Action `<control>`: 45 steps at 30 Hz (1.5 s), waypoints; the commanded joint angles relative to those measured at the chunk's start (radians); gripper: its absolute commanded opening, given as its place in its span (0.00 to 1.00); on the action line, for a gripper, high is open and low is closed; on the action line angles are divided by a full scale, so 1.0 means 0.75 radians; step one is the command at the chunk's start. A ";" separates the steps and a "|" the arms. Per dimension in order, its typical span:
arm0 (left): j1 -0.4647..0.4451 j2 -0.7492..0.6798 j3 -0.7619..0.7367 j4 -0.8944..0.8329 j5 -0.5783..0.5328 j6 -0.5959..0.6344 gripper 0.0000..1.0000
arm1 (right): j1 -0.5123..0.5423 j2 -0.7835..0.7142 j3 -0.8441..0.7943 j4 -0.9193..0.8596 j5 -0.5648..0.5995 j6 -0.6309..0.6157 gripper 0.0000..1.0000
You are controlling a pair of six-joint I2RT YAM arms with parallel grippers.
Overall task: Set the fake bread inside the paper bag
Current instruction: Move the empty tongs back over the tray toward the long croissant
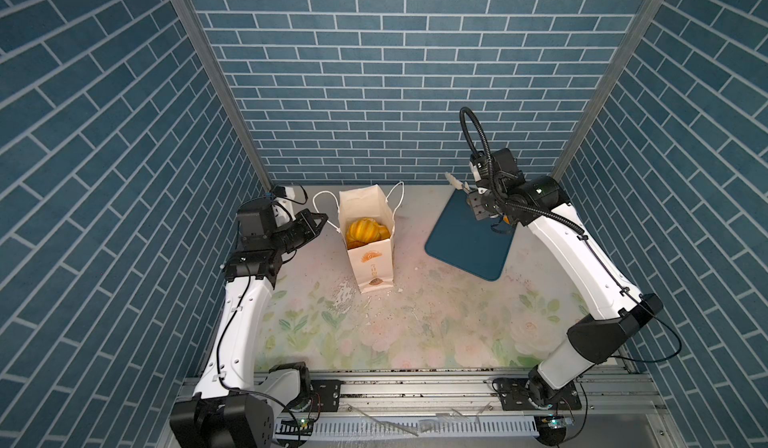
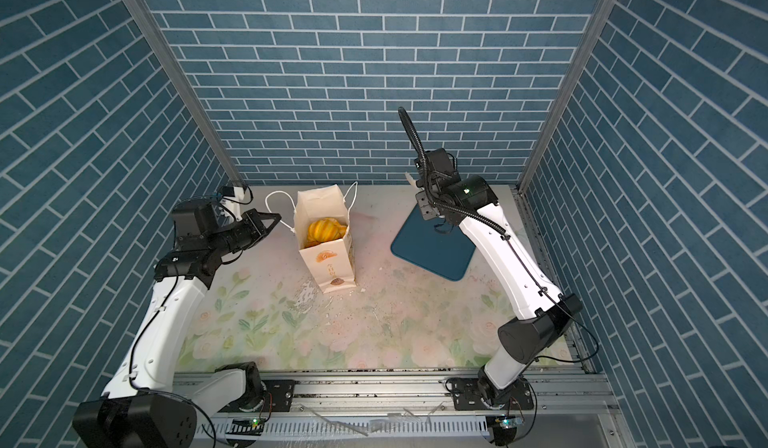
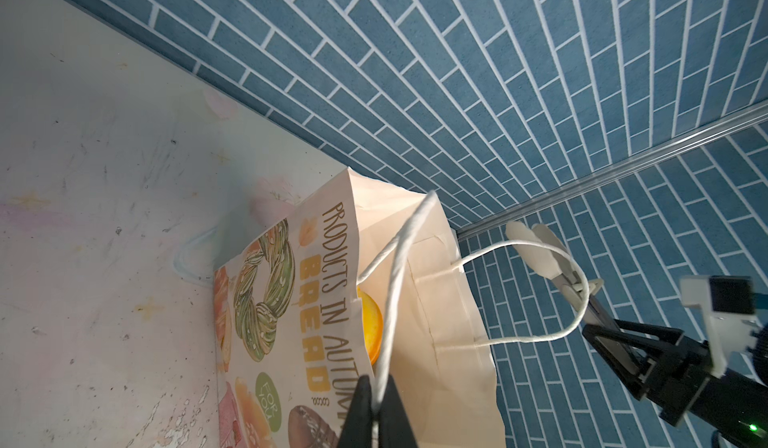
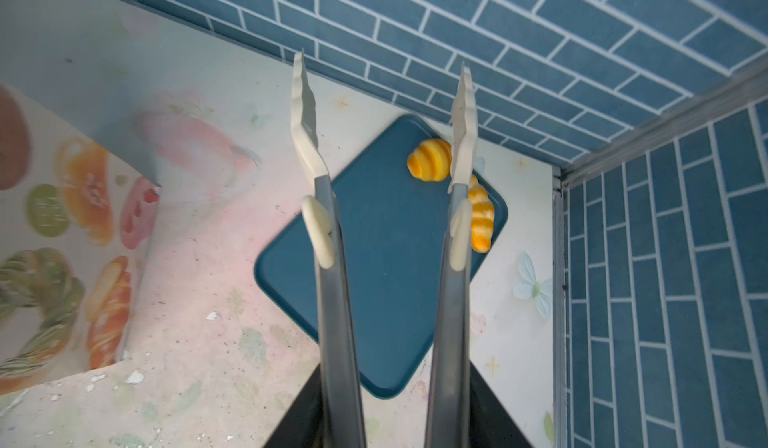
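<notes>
There's the left gripper (image 3: 376, 388) pinched tight on the white cord handle (image 3: 390, 300) of the tall cream-white paper bag (image 1: 370, 267), which stands upright at centre with glossy orange pastries (image 1: 365, 230) inside. The right gripper (image 1: 477, 206) clamps the thin metal tongs (image 4: 328, 300), their cream tips spread. Two striped golden croissants (image 4: 430, 160) lie beneath them on the right side of the dark blue rectangular tray (image 4: 386, 259).

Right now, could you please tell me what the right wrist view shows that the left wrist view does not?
Only the right wrist view shows the blue tray and the striped bread lying on it, partly hidden behind one tong arm. Only the left wrist view shows the left end effector shut on the cord handle and an orange bread piece inside the bag. Both views show the paper bag, the tongs, the flowery table and the blue brick wall.
</notes>
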 commanded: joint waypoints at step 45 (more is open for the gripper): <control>0.002 -0.023 0.040 -0.013 -0.010 0.013 0.08 | -0.634 0.366 -0.448 0.467 -0.349 -0.048 0.44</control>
